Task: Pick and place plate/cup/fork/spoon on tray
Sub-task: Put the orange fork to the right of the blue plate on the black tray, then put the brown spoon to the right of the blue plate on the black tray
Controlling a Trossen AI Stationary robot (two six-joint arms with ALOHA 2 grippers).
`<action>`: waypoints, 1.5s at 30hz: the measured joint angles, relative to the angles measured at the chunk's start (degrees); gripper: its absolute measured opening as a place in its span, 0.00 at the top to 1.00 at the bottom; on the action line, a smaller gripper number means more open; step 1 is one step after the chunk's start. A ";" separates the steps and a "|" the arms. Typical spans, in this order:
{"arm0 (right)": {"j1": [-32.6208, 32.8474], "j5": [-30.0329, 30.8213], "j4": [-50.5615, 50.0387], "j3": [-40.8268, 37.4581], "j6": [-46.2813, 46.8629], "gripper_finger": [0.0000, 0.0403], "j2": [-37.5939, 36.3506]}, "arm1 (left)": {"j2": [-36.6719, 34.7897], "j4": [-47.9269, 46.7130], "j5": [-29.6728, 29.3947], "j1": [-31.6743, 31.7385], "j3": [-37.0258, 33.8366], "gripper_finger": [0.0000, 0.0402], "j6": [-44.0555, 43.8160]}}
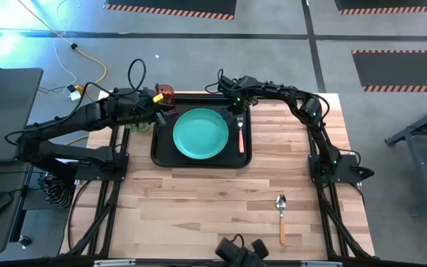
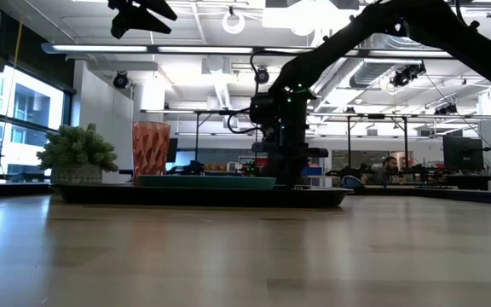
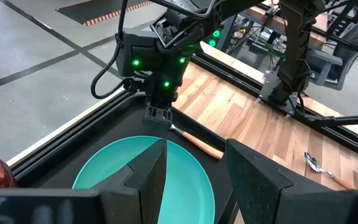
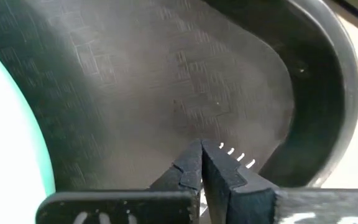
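Robotics lab: open ceiling ducts [image 2: 228,85], strip lights, hazard-striped floor mats [image 1: 399,70] (workbenches behind).

The right claw [image 1: 237,111], fingers pressed together, sits low in the tray [image 1: 161,152] at its far right corner, over the fork [image 1: 240,133], whose handle runs back toward the near rim. The plate [image 1: 199,133] lies just left of it; the spoon [image 1: 281,215] is well apart on the table [image 1: 199,215].

No word, label, brand or number can be read in any of the four views. Pale embossed marks show on the dark crossbar [image 3: 36,208] at the near edge of the left wrist view and on the dark crossbar [image 4: 114,214] in the right wrist view, but they are too blurred to make out.
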 joint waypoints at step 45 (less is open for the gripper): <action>11.32 6.99 -25.86 23.73 -4.80 1.00 -3.52 | -0.01 -0.61 -0.02 0.00 0.00 0.61 2.99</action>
